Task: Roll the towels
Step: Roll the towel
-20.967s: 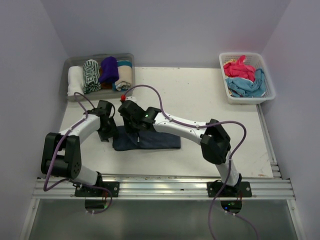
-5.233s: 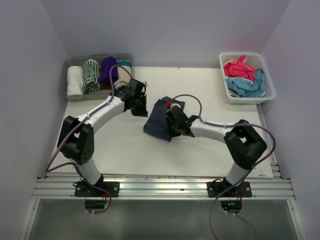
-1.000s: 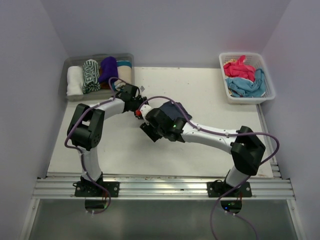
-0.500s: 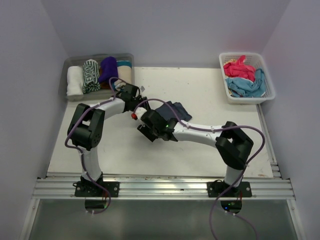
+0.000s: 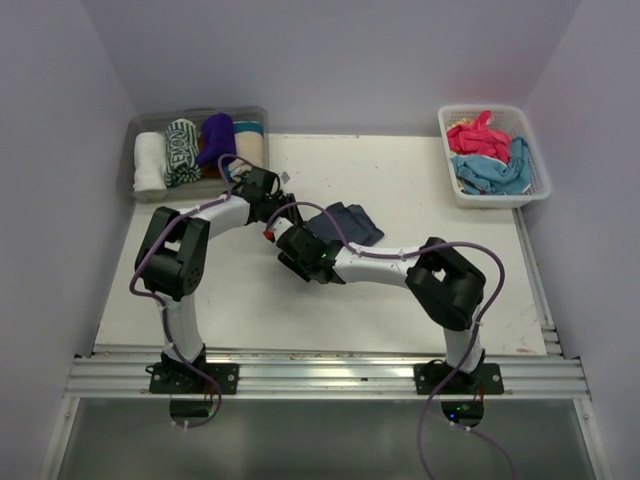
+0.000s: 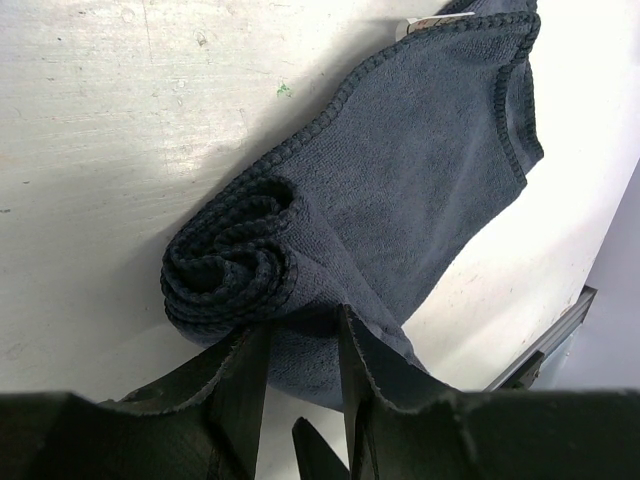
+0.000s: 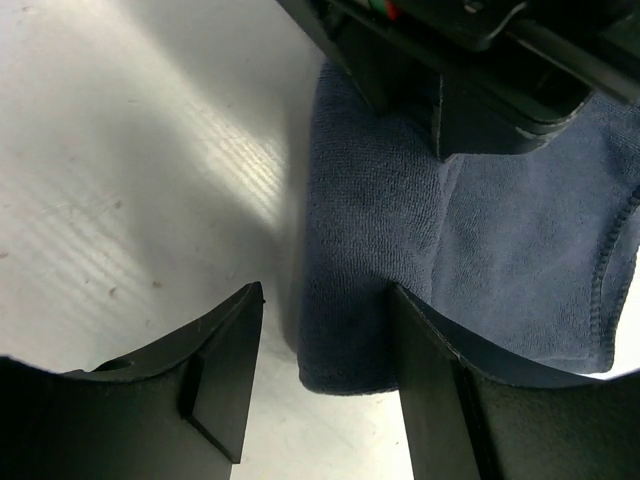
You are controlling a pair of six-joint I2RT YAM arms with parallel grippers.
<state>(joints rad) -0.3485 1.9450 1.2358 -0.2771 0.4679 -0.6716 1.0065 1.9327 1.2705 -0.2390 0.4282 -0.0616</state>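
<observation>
A dark navy towel (image 5: 348, 222) lies mid-table, partly rolled; its coiled end (image 6: 228, 266) shows in the left wrist view and a flat tail (image 6: 440, 170) trails away. My left gripper (image 6: 302, 325) is part open at the rolled part, reaching in from the tub side (image 5: 278, 208). My right gripper (image 7: 325, 295) stands open astride the roll's rounded end (image 7: 350, 330); its right finger touches the cloth and its left finger is apart, over bare table. From above, the right gripper (image 5: 292, 256) covers the roll.
A clear plastic tub (image 5: 200, 112) at back left holds rolled towels: white (image 5: 150, 160), green-patterned (image 5: 183, 152), purple (image 5: 217, 138), cream (image 5: 250, 150). A white lattice basket (image 5: 483, 108) at back right holds loose pink (image 5: 478, 135) and light blue (image 5: 495, 172) towels. Walls close in on three sides.
The right arm has moved across and its gripper has come down and opened, leaving less of the navy towel in view from above. The left arm has reached farther across the table.
</observation>
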